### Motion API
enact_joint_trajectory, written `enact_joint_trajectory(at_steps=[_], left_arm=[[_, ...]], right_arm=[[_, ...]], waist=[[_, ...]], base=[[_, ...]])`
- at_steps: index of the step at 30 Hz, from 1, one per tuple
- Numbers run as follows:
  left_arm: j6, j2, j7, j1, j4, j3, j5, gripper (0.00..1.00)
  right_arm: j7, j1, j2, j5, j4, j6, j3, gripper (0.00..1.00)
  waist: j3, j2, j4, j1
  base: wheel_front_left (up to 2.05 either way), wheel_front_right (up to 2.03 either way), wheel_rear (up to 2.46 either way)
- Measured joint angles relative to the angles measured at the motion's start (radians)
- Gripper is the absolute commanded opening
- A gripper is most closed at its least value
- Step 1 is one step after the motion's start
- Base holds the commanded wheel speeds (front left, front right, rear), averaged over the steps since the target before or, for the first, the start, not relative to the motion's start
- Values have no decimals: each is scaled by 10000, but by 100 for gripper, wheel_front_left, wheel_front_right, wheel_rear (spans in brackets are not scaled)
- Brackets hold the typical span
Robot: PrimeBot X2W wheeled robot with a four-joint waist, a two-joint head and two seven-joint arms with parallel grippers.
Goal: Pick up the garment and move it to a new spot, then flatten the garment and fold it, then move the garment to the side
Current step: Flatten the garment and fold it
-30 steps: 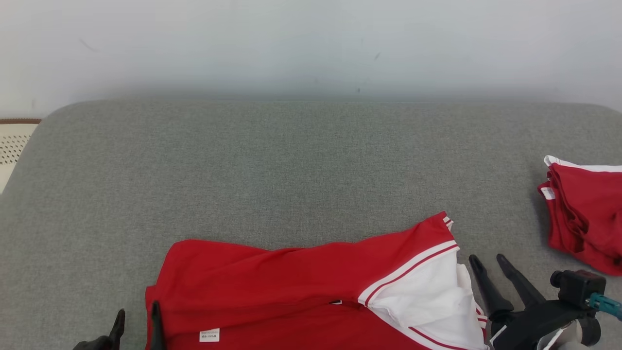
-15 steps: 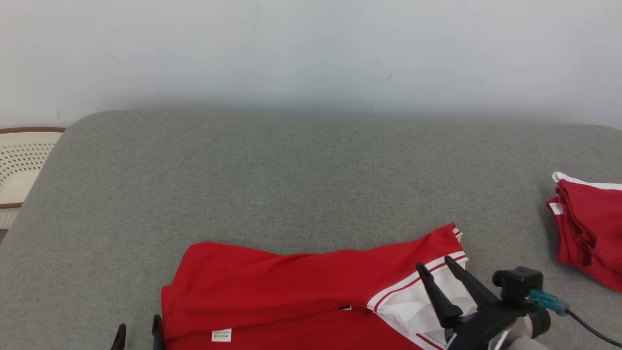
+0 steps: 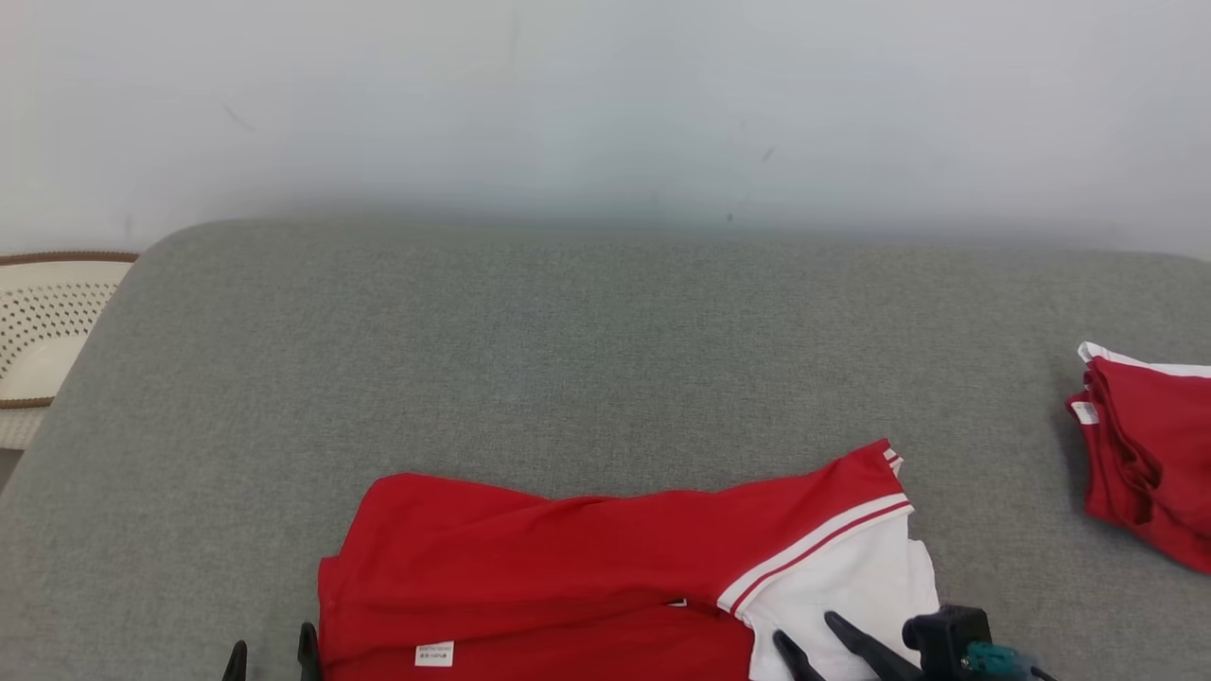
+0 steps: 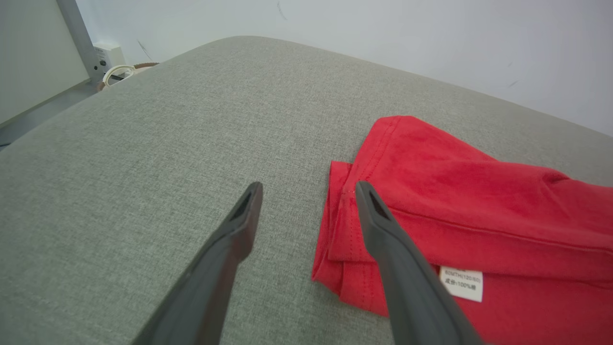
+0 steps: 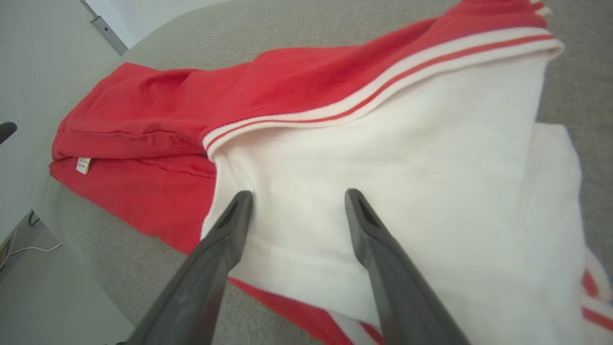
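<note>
A red garment [image 3: 587, 558] with a white striped panel [image 3: 842, 586] lies folded at the near edge of the grey cushioned surface [image 3: 568, 359]. My right gripper [image 3: 809, 638] is open at the bottom right, its fingers over the white panel [image 5: 407, 182]; in the right wrist view the open gripper [image 5: 297, 199] has only cloth beneath it. My left gripper [image 3: 270, 653] is open at the garment's left edge. In the left wrist view that gripper [image 4: 306, 191] straddles the red hem corner [image 4: 345, 211], holding nothing. A white care label [image 4: 460, 283] shows on the red cloth.
A second red garment [image 3: 1145, 454] lies bunched at the surface's right edge. A cream perforated basket [image 3: 43, 331] stands off the left side. A pale wall [image 3: 605, 95] rises behind the surface's far edge. Bare grey fabric spreads beyond the garment.
The right gripper has moved left and down from beside the garment onto its white panel, which now lies flatter. The camera shifted slightly. The left gripper stays by the left hem.
</note>
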Motion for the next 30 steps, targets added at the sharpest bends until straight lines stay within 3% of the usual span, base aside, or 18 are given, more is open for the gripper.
enact_joint_trajectory(at_steps=[8,15,22,30], left_arm=[[33,0,0,74,-33,-69,0,100],[31,0,0,51,-88,-153,0,100],[-35,-2,0,-58,-144,-222,2,100],[-48,2,0,-342,-230,-236,69,100]], right_arm=[[-165,147,-173,309,104,0,-61,100],[-211,71,-169,-198,132,0,-1599,100],[-219,132,242,-614,1072,0,-3423,100],[-219,-51,502,-869,1937,0,-3879,100]], waist=[[-81,0,-331,0],[-14,0,-409,0],[225,0,-103,1],[639,0,252,1]], base=[[0,0,0],[0,0,0],[0,0,0],[0,0,0]])
